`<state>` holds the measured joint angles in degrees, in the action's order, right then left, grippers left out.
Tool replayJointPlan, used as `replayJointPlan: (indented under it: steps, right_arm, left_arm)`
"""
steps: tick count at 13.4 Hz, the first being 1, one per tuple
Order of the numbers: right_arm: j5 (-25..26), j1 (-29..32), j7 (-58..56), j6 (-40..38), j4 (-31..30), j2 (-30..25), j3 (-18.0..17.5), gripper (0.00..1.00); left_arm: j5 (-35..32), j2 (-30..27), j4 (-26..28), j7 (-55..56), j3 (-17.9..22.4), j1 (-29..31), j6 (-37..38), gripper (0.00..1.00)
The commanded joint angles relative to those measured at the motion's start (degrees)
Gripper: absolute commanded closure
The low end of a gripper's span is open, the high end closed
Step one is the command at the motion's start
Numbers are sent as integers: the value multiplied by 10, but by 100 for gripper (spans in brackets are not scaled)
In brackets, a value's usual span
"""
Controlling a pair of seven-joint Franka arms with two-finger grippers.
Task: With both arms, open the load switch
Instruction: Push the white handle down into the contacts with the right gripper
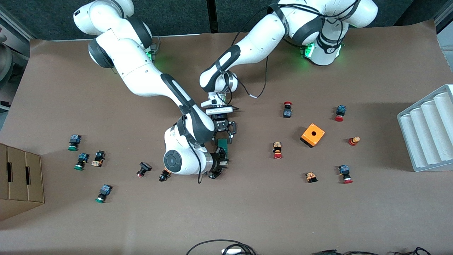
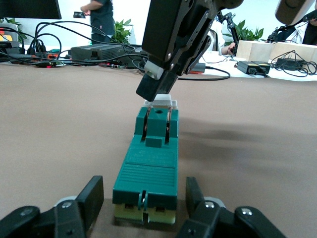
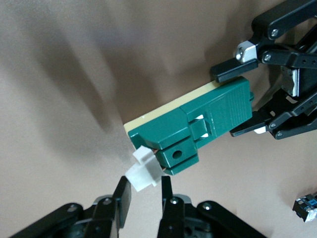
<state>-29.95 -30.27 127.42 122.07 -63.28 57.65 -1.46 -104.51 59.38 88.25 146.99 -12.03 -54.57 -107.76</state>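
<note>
The load switch (image 1: 223,145), a narrow dark-green block on a cream base, lies mid-table. My left gripper (image 1: 224,138) reaches down from the robots' side and is shut on the block's end toward the robots. In the left wrist view the block (image 2: 148,171) runs away from between the left gripper's (image 2: 143,189) fingers. My right gripper (image 1: 224,157) is shut on the white lever (image 3: 143,171) at the block's end nearer the front camera. The right wrist view shows the block (image 3: 198,124), the right gripper (image 3: 143,187) and the left gripper (image 3: 238,99). From the left wrist the right gripper (image 2: 159,93) pinches the lever (image 2: 161,103).
An orange cube (image 1: 313,135) and several red-capped push buttons (image 1: 277,150) lie toward the left arm's end, with a white ridged tray (image 1: 428,131) at the edge. Green-capped buttons (image 1: 81,161) and a cardboard box (image 1: 17,180) sit toward the right arm's end. A black button (image 1: 164,175) lies under the right wrist.
</note>
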Motion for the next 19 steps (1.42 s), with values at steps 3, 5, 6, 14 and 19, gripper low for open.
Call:
replayJointPlan:
  steps: [3, 5, 6, 14, 19]
  right_arm:
    - [13, -1, -16, -16, -53, -41, -2, 69]
    - [13, -1, -19, -16, -57, -44, -2, 69]
    - [13, -1, -19, -16, -57, -45, -2, 69]
    - [21, -3, -24, -16, -73, -61, -3, 70]
    - [38, -1, -24, -15, -85, -70, -19, 71]
  left_arm:
    - [-6, 2, 3, 13, 0, 3, 3, 25]
    - [-6, 3, 3, 13, 0, 3, 3, 25]
    - [-6, 2, 3, 13, 0, 3, 3, 25]
    - [-6, 2, 3, 13, 0, 4, 3, 25]
    - [-6, 2, 3, 12, 0, 4, 3, 24]
